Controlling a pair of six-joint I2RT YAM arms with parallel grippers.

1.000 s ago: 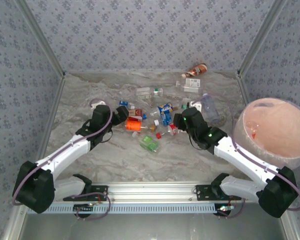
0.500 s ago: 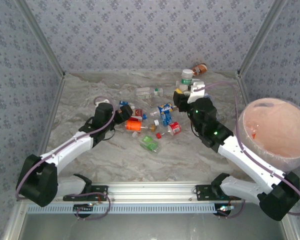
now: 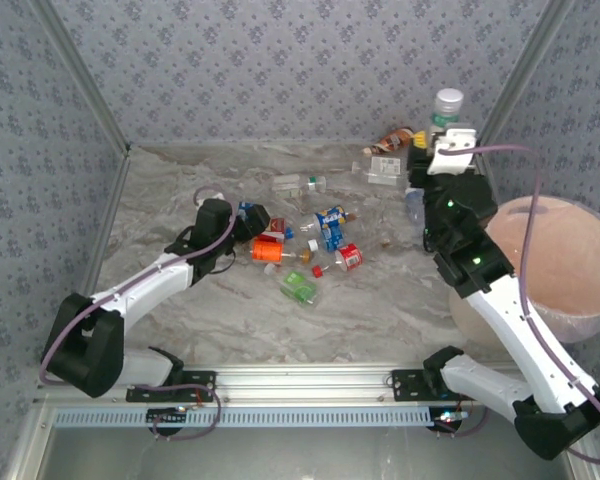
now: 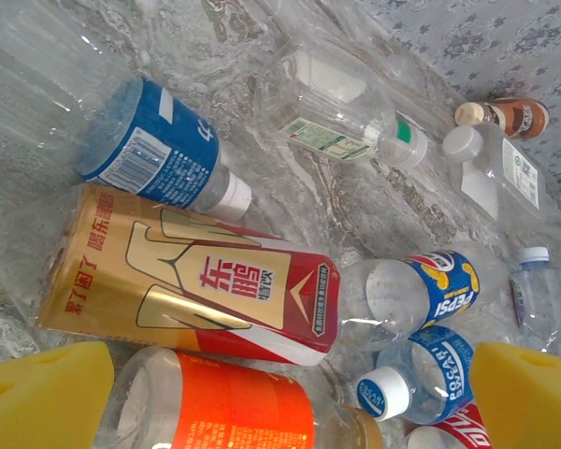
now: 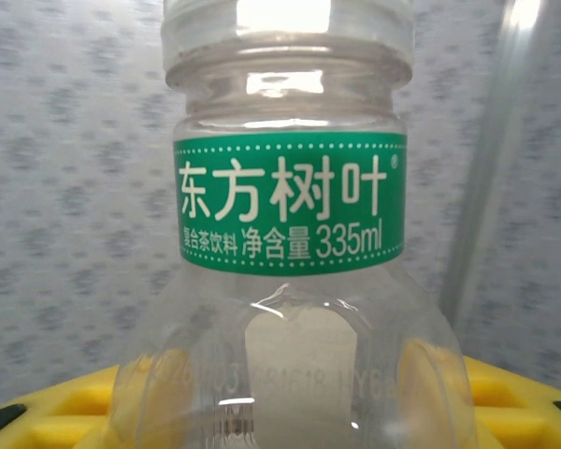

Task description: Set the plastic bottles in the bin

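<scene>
Bottle [image 3: 446, 108] aloft in top external; right wrist resolves green label [image 5: 290, 201].

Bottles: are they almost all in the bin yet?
Not nearly. Done: I can't tell what is inside the bin. In hand: the right gripper holds a clear green-banded bottle raised near the bin. To do: the open left gripper hovers over an orange-label bottle, and about ten more lie on the table.

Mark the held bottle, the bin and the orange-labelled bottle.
held bottle [image 5: 290, 201], right wrist view, green neck label.
bin [image 3: 570, 260], top view, liner inside.
orange-labelled bottle [image 3: 267, 249], top view, orange label.
</scene>
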